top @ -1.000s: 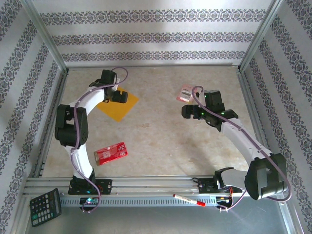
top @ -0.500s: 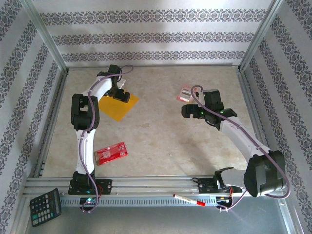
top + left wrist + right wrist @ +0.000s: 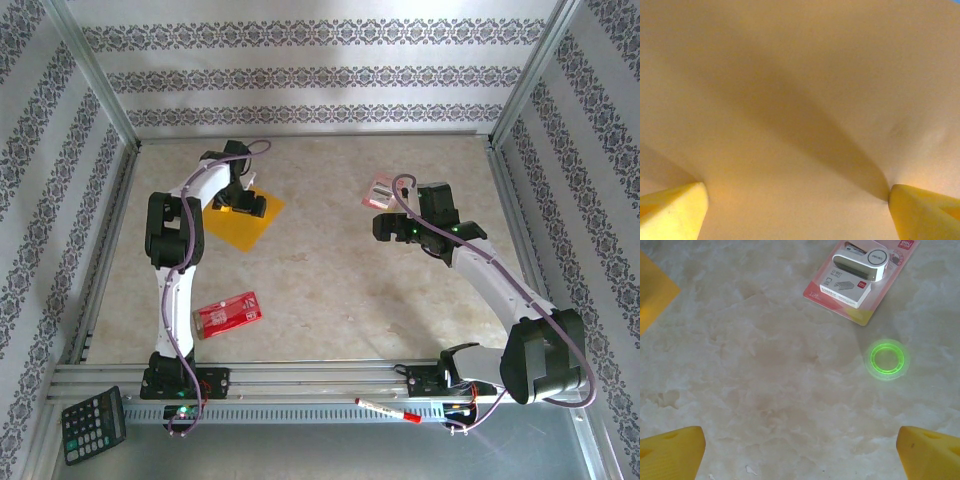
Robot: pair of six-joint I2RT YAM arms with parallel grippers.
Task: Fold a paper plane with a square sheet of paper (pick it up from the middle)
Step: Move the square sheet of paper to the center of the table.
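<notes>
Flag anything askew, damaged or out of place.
The square sheet of paper lies skewed, corner-on to the table edges, and in the left wrist view it lies flat between the open fingertips of the left gripper. A calculator and a red marker sit off the table, on the front ledge.

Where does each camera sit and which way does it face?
Top external: above and behind the bases, looking down at the table; both arms, left hand and right hand show.
Left wrist: close above the square sheet of paper, looking down; its yellow fingertips at the bottom corners.
Right wrist: looking down at the table and pink-and-white packet; fingertips at the bottom corners.
Shared: top and right wrist both show that packet.
</notes>
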